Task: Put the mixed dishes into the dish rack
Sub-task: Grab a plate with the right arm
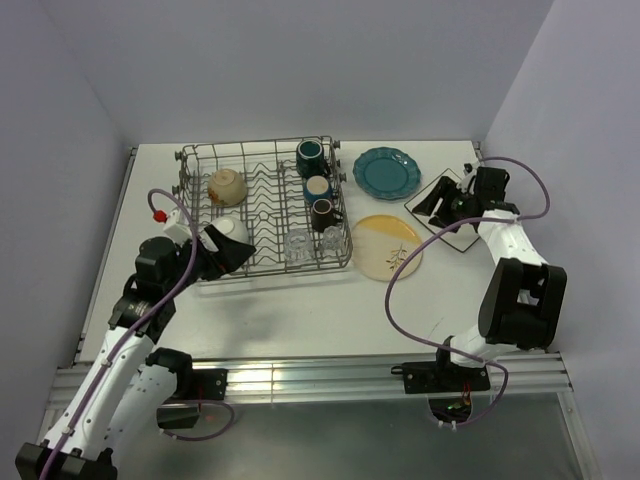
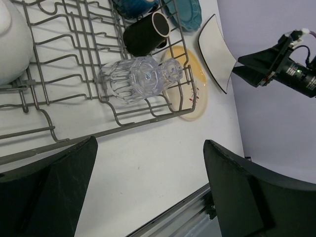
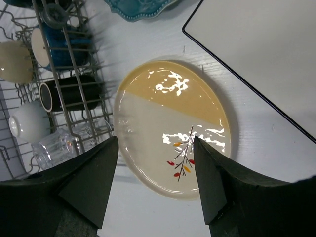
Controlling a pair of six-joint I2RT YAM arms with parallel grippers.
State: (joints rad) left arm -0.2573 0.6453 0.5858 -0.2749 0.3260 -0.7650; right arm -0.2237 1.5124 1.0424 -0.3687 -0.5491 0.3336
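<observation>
Top external view: dish rack (image 1: 262, 192) on the desk (image 1: 290, 310), centre-left of frame. In its left part, beige bowl (image 1: 227, 186) above white bowl (image 1: 232, 229). Down its right column, top to bottom: teal mug (image 1: 310, 157), blue mug (image 1: 318, 188), dark mug (image 1: 325, 214), then two clear glasses (image 1: 297, 247) side by side at the lower right corner.

Outside the rack, to its right on the desk: teal scalloped plate (image 1: 387, 172) uppermost; yellow-cream plate (image 1: 388, 246) below it, just beside the rack's lower right corner; white square plate (image 1: 462, 236) at far right, set cornerwise. All three lying flat, apart from one another.

At the rack's lower left corner, left fingers (image 1: 232, 254), overlapping the white bowl's edge in frame; contact not determinable. Over the upper part of the white square plate, right fingers (image 1: 441, 202).

Left wrist view: left fingers spread wide, nothing between them, bare desk below. Rack rim just beyond, with clear glasses (image 2: 133, 79) and dark mug (image 2: 145, 34) in the corner behind it.

Right wrist view: right fingers spread, gripping nothing. In the gap between them, yellow-cream plate (image 3: 173, 128), leaf sprig toward the lower edge. Corner of white square plate (image 3: 261, 49) at upper right, rim of teal scalloped plate (image 3: 140, 7) at top edge.
</observation>
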